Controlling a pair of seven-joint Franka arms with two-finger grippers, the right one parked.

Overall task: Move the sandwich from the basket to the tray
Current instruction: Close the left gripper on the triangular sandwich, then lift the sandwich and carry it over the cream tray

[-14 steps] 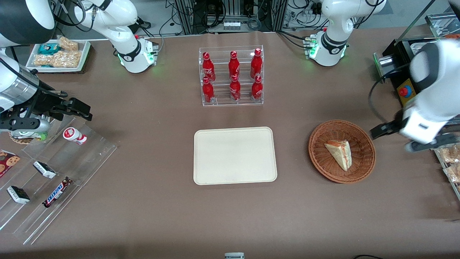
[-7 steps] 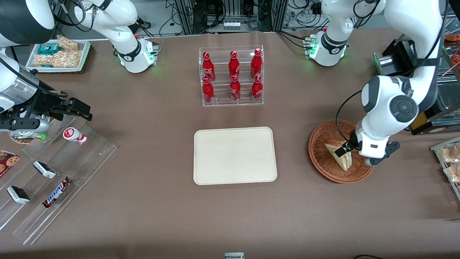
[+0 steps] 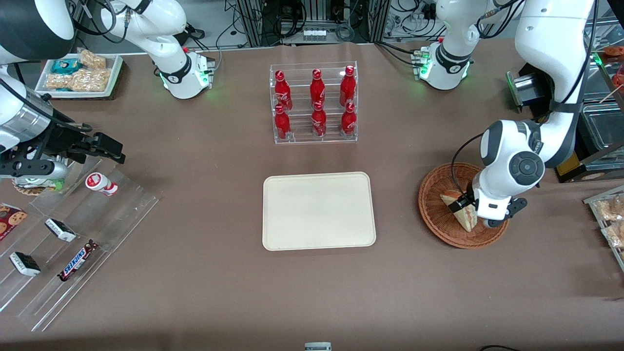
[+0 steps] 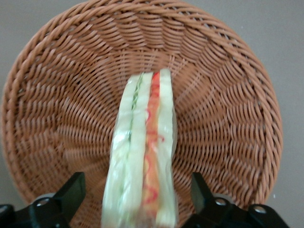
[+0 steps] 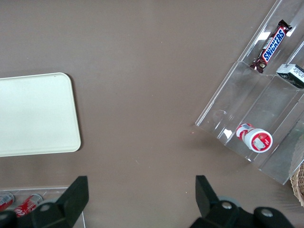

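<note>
the left arm has swung in from the working arm's end of the table within the last second: it was clear of the basket (image 3: 463, 205), then above it, and now it sits a little lower and closer over the sandwich (image 3: 460, 210). the gripper (image 4: 137, 199) hangs directly above the wedge, its two fingers spread wide, one on each side of the bread with a visible gap to either face, so it is open and holds nothing.

the sandwich itself has not shifted across these moments. it lies in the basket under the gripper, standing on edge in the wrist view, its green and red filling lines running straight away from the gripper between the two fingers (image 4: 66, 197). the basket weave shows all around it.

what this means: the approach looks finished and the fingers are lined up across the narrow thickness of the wedge, which is the sensible way to pinch it. how far the fingertips have dropped beside the bread is hard to judge from here, so a little more descent may be needed before closing.

the tray (image 3: 319, 210) lies bare, well apart from the gripper toward the parked arm's end, nothing between it and the basket. the carry has not begun.
</note>
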